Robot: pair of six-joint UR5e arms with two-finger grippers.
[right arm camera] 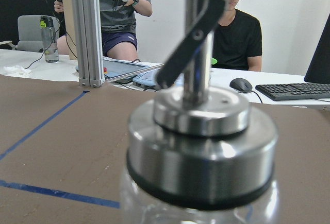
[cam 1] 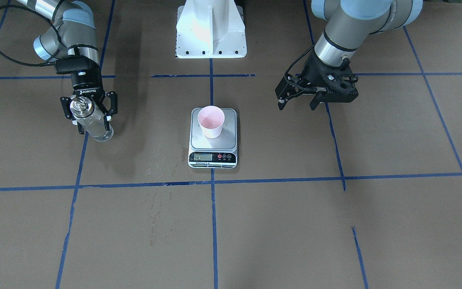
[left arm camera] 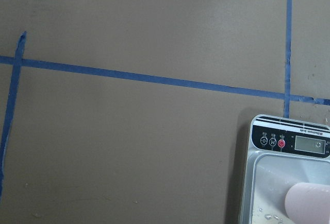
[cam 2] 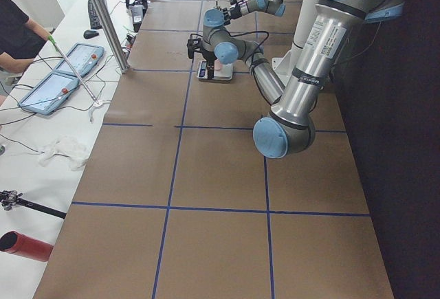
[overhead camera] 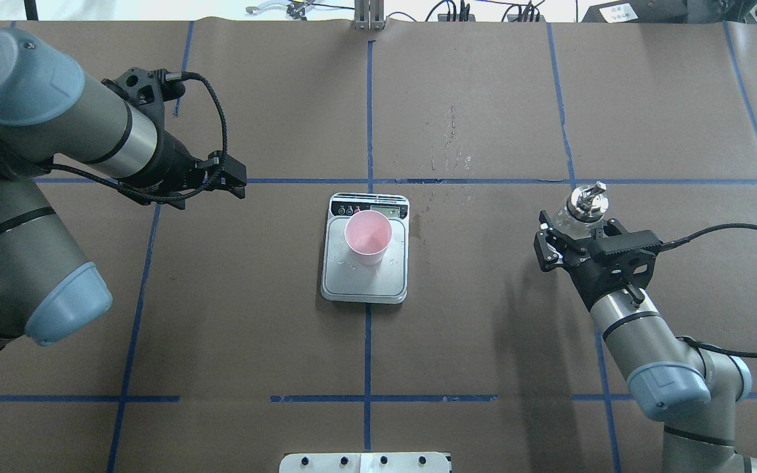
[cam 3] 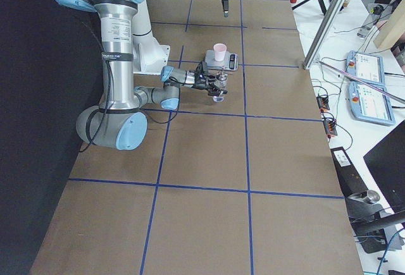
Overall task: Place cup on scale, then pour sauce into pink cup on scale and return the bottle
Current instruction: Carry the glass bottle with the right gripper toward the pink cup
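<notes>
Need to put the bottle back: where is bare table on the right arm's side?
Bare table lies between the scale and the bottle in the right claw, and past the bottle toward the operators' edge. Crowded: the scale, under the cup.

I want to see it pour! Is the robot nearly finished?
The cup already stands on the scale. The right gripper holds the bottle upright, away from the scale. Whether sauce is in the cup yet, I cannot tell. Setting the bottle back and letting go is left.
</notes>
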